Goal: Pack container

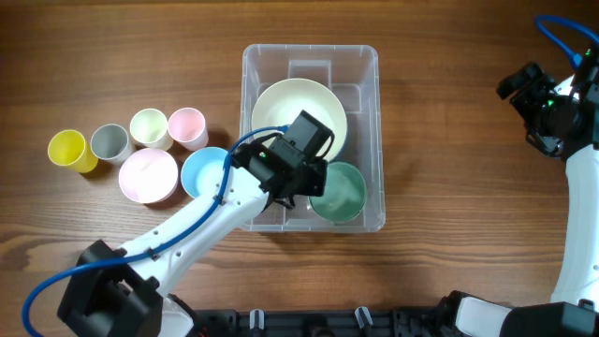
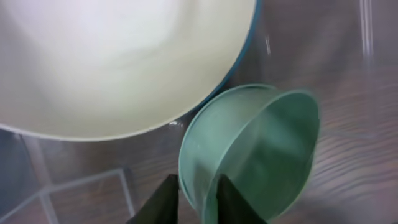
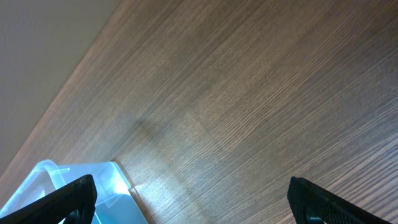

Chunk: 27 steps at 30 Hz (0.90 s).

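The clear plastic container (image 1: 379,122) stands in the middle of the table. Inside it lie a large cream bowl (image 1: 281,103) at the back and a small green bowl (image 1: 344,192) at the front right. My left gripper (image 1: 314,183) reaches into the container. In the left wrist view its fingers (image 2: 198,193) are slightly open around the rim of the green bowl (image 2: 261,155), one finger outside and one inside. The bowl looks tilted, next to the cream bowl (image 2: 112,62). My right gripper (image 1: 533,103) is open and empty (image 3: 193,199) above bare table, right of the container corner (image 3: 68,180).
Left of the container are a blue bowl (image 1: 204,171) and a pink bowl (image 1: 148,175). Behind them stand a yellow cup (image 1: 68,149), a grey cup (image 1: 109,142), a pale green cup (image 1: 148,127) and a pink cup (image 1: 186,125).
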{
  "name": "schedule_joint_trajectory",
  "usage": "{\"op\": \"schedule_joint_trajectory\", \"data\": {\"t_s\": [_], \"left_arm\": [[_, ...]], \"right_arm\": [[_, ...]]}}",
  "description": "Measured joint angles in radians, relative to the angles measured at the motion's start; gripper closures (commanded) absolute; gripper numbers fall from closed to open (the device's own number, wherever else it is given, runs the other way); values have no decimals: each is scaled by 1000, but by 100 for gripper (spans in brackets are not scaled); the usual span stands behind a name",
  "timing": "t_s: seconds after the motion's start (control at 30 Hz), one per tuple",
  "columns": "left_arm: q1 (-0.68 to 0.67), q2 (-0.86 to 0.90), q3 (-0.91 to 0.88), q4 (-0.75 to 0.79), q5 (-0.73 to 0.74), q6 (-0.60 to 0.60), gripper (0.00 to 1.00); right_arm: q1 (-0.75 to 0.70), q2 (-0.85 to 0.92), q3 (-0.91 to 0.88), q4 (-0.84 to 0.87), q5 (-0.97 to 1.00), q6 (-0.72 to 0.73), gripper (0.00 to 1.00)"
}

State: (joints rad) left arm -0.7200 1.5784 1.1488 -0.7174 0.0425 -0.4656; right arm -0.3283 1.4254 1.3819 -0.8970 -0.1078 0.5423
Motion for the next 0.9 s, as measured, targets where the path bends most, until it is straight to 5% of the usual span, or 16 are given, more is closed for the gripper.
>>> {"op": "schedule_joint_trajectory", "data": {"t_s": [0.27, 0.4, 0.47, 0.6, 0.9], "left_arm": [[103, -96, 138, -186, -22, -13, 41], [261, -199, 166, -270, -46, -46, 74], [367, -227, 166, -270, -8, -31, 81], [392, -200, 167, -262, 79, -5, 87], [128, 67, 167, -210, 104, 47, 94]], "right_arm": [[0, 0, 0, 0, 0, 0, 0], [0, 0, 0, 0, 0, 0, 1], [0, 0, 0, 0, 0, 0, 0], [0, 0, 0, 0, 0, 0, 0], [0, 0, 0, 0, 0, 0, 1]]}}
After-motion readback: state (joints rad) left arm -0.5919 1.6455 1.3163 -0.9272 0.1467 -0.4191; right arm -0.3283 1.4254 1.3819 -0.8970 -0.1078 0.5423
